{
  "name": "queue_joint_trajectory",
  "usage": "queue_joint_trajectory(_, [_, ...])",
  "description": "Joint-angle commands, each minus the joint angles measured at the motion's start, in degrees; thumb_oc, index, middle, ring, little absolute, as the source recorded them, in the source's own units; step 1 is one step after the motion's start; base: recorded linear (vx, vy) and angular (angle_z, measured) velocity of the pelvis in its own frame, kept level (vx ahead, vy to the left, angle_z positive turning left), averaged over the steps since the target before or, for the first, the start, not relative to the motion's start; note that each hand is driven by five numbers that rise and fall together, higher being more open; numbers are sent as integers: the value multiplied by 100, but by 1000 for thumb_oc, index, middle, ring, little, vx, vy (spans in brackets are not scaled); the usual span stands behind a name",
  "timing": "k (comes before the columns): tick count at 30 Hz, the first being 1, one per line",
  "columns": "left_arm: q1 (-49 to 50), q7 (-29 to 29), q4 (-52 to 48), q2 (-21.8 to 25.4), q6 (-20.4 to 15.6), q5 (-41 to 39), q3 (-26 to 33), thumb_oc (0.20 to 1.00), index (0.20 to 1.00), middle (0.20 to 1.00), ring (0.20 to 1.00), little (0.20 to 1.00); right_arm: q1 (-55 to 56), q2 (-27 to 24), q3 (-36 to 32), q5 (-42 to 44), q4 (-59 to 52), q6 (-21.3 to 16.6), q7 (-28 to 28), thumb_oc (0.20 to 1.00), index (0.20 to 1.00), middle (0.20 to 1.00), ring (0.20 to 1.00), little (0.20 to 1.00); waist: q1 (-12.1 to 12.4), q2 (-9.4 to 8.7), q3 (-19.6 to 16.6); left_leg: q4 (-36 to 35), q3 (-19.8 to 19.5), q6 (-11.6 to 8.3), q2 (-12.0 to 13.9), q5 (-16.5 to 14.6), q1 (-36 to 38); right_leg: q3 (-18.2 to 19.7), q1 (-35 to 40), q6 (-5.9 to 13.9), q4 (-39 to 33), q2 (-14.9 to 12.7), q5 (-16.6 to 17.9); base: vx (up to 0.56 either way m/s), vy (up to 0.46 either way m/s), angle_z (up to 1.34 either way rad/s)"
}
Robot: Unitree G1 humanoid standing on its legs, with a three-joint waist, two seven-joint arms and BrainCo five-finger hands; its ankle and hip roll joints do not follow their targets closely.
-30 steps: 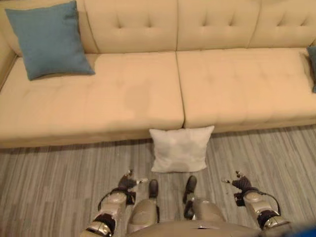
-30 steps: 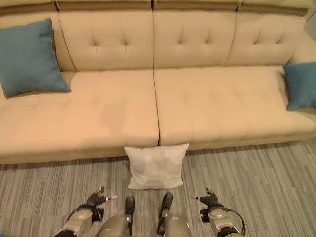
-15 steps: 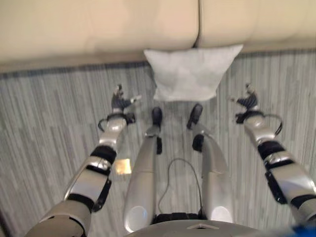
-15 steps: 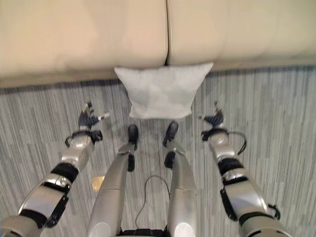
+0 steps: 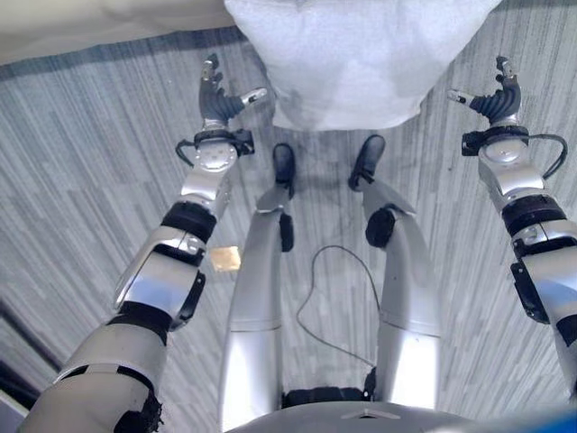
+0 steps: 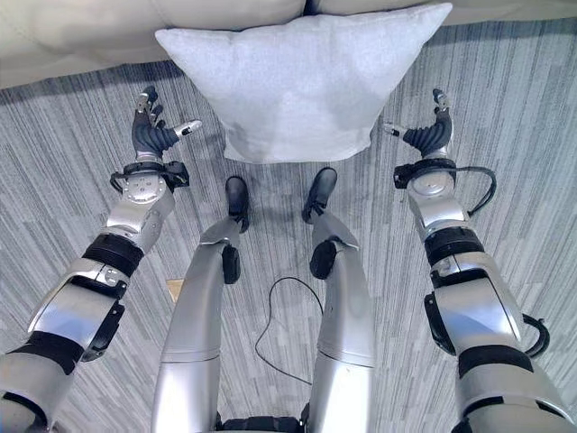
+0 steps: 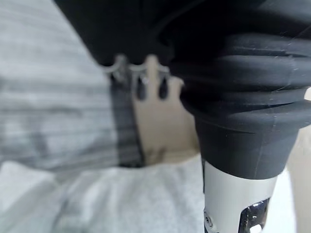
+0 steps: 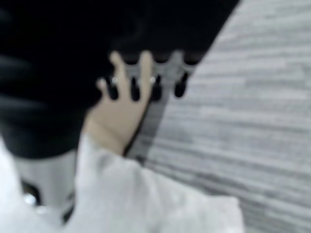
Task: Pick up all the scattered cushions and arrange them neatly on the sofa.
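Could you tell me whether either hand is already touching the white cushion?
No, the left hand and right hand hover open on either side of the white cushion, each apart from it.

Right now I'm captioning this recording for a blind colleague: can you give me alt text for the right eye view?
A white cushion lies on the grey striped floor against the front of a beige sofa, between the robot's two raised hands. The left hand and the right hand hang open on either side of it, neither touching it.

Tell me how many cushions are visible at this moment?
1. The white cushion lies on the floor against the sofa, between the open left hand and right hand. Others may be outside the views.
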Motion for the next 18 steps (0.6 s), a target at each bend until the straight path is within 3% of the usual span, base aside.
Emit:
queue_joint_trajectory(1, [582, 133, -77, -54, -167, 27, 76, 1000, 1000, 1000, 1000, 1000, 475, -119, 367, 250, 24, -204, 51, 1000, 1000, 1000, 1000, 1000, -66, 165, -839, 65, -616, -225, 42, 18, -226, 516, -68, 1098, 427, -182, -379, 48, 3, 0])
queue_joint_trajectory(8, [-12, 269, 44, -44, -128, 119, -220, 1000, 1000, 1000, 1000, 1000, -325, -160, 760, 274, 309, -200, -13, 1000, 1000, 1000, 1000, 1000, -9, 220, -768, 270, -635, -227, 36, 50, -710, 586, -588, 1122, 667, -229, -381, 39, 6, 0])
queue_joint_trajectory(10, [-500, 357, 213, -96, -75, 215, -460, 1000, 1000, 1000, 1000, 1000, -874, -153, 1152, 154, 371, -160, -22, 1000, 1000, 1000, 1000, 1000, -3, 219, -679, 407, -644, -244, 23, 77, -920, 601, -806, 1114, 805, -252, -389, 36, -22, 3])
queue_joint_trajectory(18, [-1235, 641, 311, -448, 25, 482, -792, 1000, 1000, 1000, 1000, 1000, -1626, 398, 1513, 238, 20, -210, -184, 1000, 1000, 1000, 1000, 1000, 14, 262, -396, 819, -780, -267, 1, 57, -1114, 544, -876, 1085, 989, -188, -393, 9, -2, 0])
